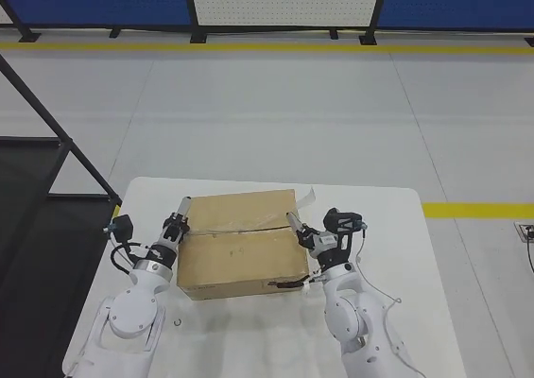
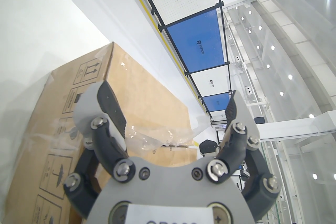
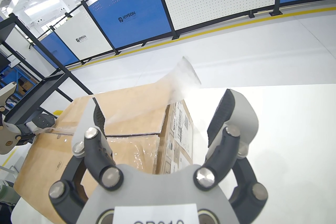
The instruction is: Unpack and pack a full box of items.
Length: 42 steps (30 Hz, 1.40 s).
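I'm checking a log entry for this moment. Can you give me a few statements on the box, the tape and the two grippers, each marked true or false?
1. The cardboard box sits on the white table with its top flaps closed. True.
2. The left gripper is shut on the tape. False: its fingers are spread open and hold nothing.
3. A loose strip of clear tape sticks up from the box's end near the right gripper. True.
4. Both grippers are at the same end of the box. False: the left gripper is at one end and the right gripper is at the opposite end.
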{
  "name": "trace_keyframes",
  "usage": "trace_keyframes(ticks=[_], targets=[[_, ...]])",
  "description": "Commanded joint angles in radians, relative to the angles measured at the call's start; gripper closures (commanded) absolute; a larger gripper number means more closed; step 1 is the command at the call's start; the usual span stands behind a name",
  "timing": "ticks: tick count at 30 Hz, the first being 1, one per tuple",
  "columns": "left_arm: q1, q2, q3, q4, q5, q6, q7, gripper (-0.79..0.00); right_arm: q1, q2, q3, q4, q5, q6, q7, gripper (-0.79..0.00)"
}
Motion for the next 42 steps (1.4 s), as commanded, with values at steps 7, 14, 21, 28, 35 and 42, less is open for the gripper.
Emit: trace_keyframes(ticks=[7, 14, 21, 28, 35, 42], targets=[[0.013, 0.000, -0.006, -0.016, -0.009, -0.010, 0.009, -0.785, -0.002, 0.012, -0.035, -0.118, -0.057, -0.056, 0.117, -0.785], [0.062, 0.002, -0.035, -0.089, -0.043, -0.037, 0.035, -0.785, 0.093, 0.018, -0.082, -0.170, -0.150, -0.073, 0.430, -0.785], [0.096, 0.003, -0.069, -0.132, -0.076, -0.045, 0.049, -0.785, 0.089, 0.018, -0.085, -0.170, -0.153, -0.072, 0.427, -0.785], [0.149, 0.006, -0.091, -0.185, -0.096, -0.064, 0.046, -0.785, 0.122, 0.022, -0.087, -0.139, -0.035, -0.164, 0.507, -0.785], [0.186, 0.007, -0.109, -0.219, -0.122, -0.092, 0.038, -0.785, 0.161, 0.025, -0.071, -0.089, 0.105, -0.227, 0.474, -0.785], [0.221, 0.011, -0.144, -0.237, -0.136, -0.114, 0.043, -0.785, 0.275, 0.017, -0.119, 0.009, 0.188, -0.212, 0.528, -0.785]])
